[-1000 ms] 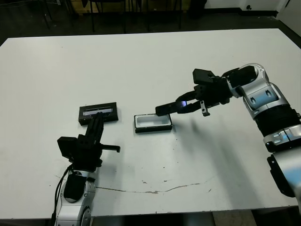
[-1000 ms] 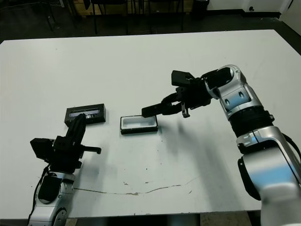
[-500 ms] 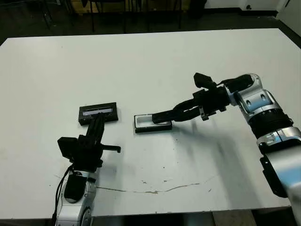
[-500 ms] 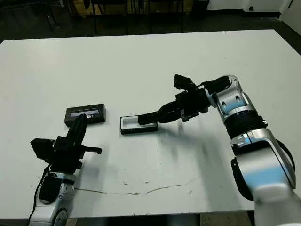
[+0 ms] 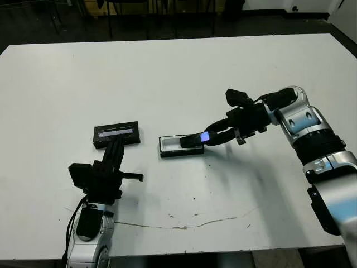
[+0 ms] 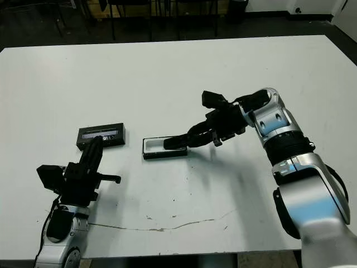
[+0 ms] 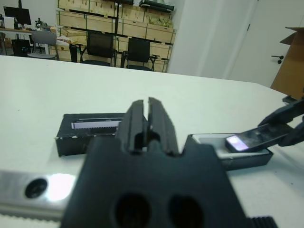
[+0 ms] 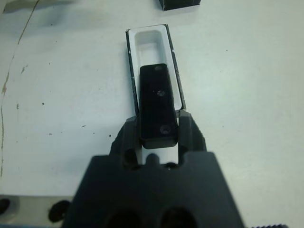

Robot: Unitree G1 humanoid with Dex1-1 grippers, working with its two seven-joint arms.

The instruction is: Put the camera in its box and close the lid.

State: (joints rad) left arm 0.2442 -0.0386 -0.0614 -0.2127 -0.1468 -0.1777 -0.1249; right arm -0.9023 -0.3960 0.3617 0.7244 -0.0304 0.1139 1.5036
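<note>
black camera (image 8: 157, 106), white-lined black box (image 8: 153, 42), white table (image 5: 178, 72)

Silver arms, black claws (image 5: 215, 133), dark cables

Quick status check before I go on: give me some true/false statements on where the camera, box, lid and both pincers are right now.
1. The right pincer grips the camera. True.
2. The camera lies flat in the box, fully released. False: it is tilted, its far end dipping into the box, with the pincer still on it.
3. The lid is on the box. False: it lies on the table beside the box, on the robot's left.
4. The left pincer holds the lid. False: it is shut on nothing, near the lid.
5. The box is open, with white lining visible. True.
</note>
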